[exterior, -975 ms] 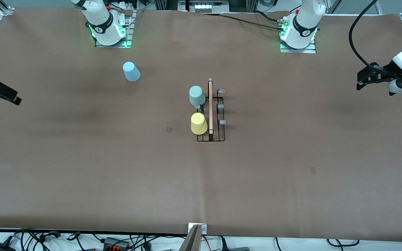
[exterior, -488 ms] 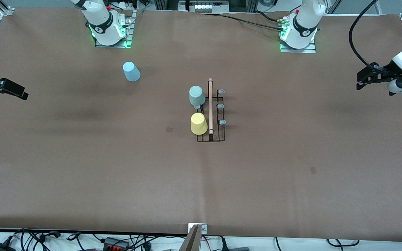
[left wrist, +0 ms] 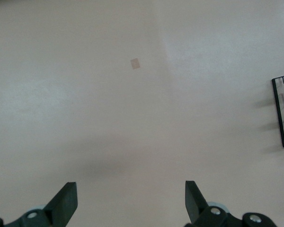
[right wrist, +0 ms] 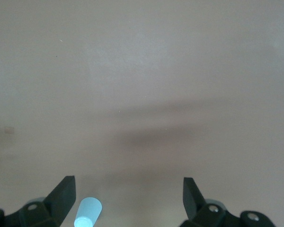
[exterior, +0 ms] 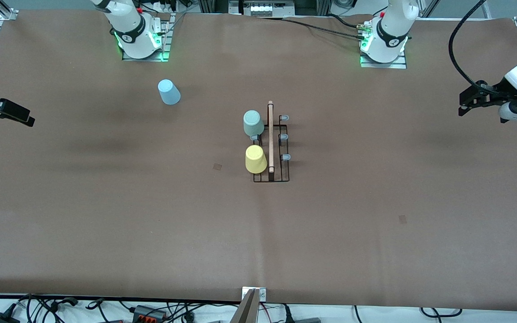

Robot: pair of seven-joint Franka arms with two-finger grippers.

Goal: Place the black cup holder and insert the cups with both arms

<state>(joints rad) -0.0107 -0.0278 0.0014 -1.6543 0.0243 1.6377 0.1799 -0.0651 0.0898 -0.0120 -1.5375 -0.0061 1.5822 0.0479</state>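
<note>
One black cup holder (exterior: 271, 148), three cups (exterior: 254, 123), two wide-open, empty pincers (exterior: 465, 105) over the table ends.

Right hand (exterior: 16, 117) — slightly inward, lower

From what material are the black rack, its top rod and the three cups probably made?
Black cup holder: apparently thin metal wire, painted black. Rod handle: pale, looks like wood. Green cup, yellow cup, blue cup: matte pastel, likely plastic.
</note>
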